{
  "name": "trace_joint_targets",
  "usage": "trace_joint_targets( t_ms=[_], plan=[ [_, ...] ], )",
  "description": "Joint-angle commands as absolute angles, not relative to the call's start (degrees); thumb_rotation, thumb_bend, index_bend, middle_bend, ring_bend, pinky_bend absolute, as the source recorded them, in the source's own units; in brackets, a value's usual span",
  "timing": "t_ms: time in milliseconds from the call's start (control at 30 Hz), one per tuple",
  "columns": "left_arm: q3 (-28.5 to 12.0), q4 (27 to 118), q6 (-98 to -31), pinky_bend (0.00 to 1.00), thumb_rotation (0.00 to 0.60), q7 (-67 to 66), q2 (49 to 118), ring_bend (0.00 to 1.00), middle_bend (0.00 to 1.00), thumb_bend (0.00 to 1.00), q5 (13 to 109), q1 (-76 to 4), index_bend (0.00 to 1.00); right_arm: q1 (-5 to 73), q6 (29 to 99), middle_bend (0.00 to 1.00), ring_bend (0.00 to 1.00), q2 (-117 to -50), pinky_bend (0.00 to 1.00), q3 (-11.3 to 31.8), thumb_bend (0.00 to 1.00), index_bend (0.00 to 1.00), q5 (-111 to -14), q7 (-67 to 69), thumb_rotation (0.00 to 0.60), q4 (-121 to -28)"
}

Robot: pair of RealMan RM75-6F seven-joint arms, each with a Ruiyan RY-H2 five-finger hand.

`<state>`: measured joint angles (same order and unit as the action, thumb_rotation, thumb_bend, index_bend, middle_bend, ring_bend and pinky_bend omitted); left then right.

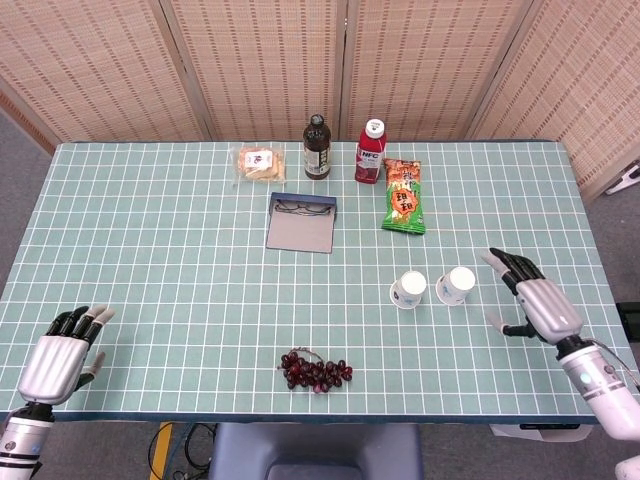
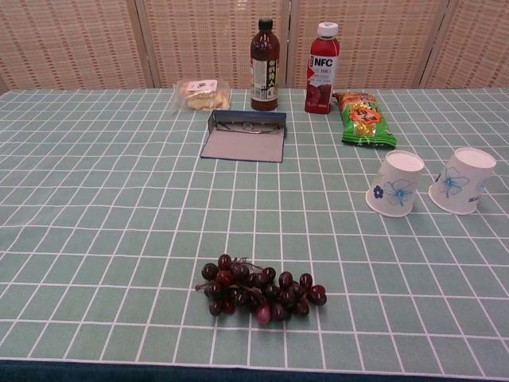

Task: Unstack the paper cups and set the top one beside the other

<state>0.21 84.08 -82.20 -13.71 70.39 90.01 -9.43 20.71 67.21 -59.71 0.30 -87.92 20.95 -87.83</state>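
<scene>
Paper cups [image 1: 409,289] [image 1: 456,285] stand inverted side by side toward the table's [image 1: 150,230] right edge; both hands [image 1: 535,298] [image 1: 62,352] spread, empty.

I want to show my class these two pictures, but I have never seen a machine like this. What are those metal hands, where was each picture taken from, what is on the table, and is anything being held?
This is a two-armed robot with finger hands, steered by a person. One picture looks down from its head, the other looks out from its chest.

The silver left hand hovers over the near table edge; the silver right hand is beside the cups. Both hold nothing; the chest view shows neither.

On the green checked tablecloth stand two white paper cups with blue flowers, one left, one right, side by side, apart. Also a bunch of dark red grapes, an open blue glasses case, a dark bottle, a red juice bottle, a green snack bag and a wrapped pastry.
</scene>
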Motion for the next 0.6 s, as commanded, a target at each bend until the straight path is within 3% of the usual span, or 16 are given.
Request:
trace_joint_targets(
  t_ms=[33, 267, 600],
  plan=[
    [0.2, 84.2, -82.4, 0.17, 0.6, -13.7, 70.4, 0.15, 0.19, 0.4, 90.2, -9.4, 0.21, 17.3, 71.1, 0.0, 0.0, -61.2, 0.0, -1.5, 0.27, 0.0, -89.6, 19.2, 0.6, -86.3],
    [-0.1, 84.2, -82.0, 0.17, 0.6, -12.8, 70.1, 0.15, 0.19, 0.4, 89.4, -9.5, 0.21, 13.7, 75.4, 0.0, 0.0, -63.8, 0.0, -2.5, 0.27, 0.0, -90.1, 18.3, 0.6, -83.5],
    [-0.1, 83.2, -81.9, 0.17, 0.6, -11.8, 70.1, 0.15, 0.19, 0.4, 89.8, -9.8, 0.21, 12.7, 75.3, 0.0, 0.0, -64.0, 0.0, -2.1, 0.27, 0.0, -88.8, 15.5, 0.6, -84.0]
  ],
)
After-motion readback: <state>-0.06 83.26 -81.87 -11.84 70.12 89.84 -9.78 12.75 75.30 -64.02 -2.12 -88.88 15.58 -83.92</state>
